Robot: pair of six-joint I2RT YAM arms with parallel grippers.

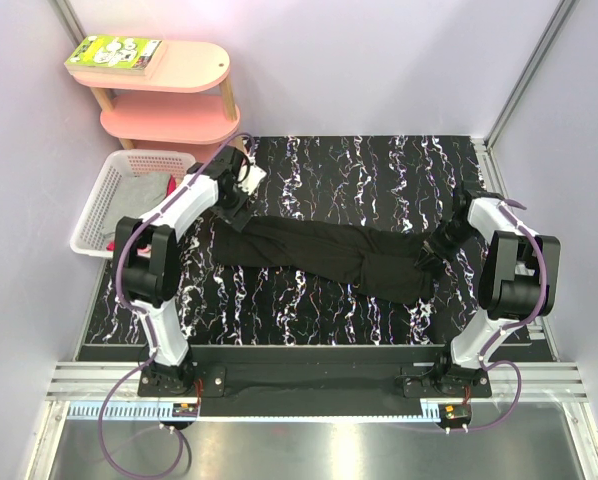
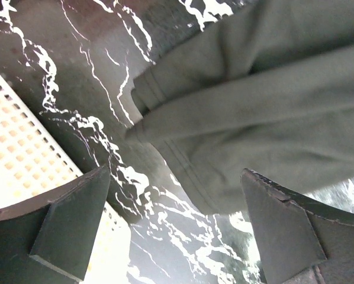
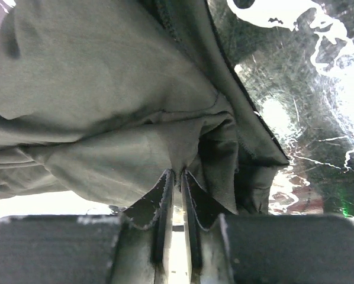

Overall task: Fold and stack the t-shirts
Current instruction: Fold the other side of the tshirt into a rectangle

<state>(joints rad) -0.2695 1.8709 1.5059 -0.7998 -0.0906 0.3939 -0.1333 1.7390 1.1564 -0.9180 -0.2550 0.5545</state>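
Note:
A large black t-shirt (image 1: 319, 255) lies bunched in a long band across the marbled table, its print hidden. My right gripper (image 1: 442, 243) is shut on a fold at its right end; in the right wrist view the gripper (image 3: 177, 176) pinches the cloth (image 3: 106, 89) between closed fingers. My left gripper (image 1: 235, 210) hovers over the shirt's left end. In the left wrist view it (image 2: 176, 177) is open wide and empty, with the shirt's hem (image 2: 254, 118) just beyond the fingertips. A red/pink shirt (image 1: 170, 187) lies in the basket.
A white lattice basket (image 1: 109, 205) stands off the table's far left corner; its wall also shows in the left wrist view (image 2: 23, 160). A pink three-tier shelf (image 1: 169, 120) with a green book (image 1: 114, 54) stands behind it. White walls enclose the table.

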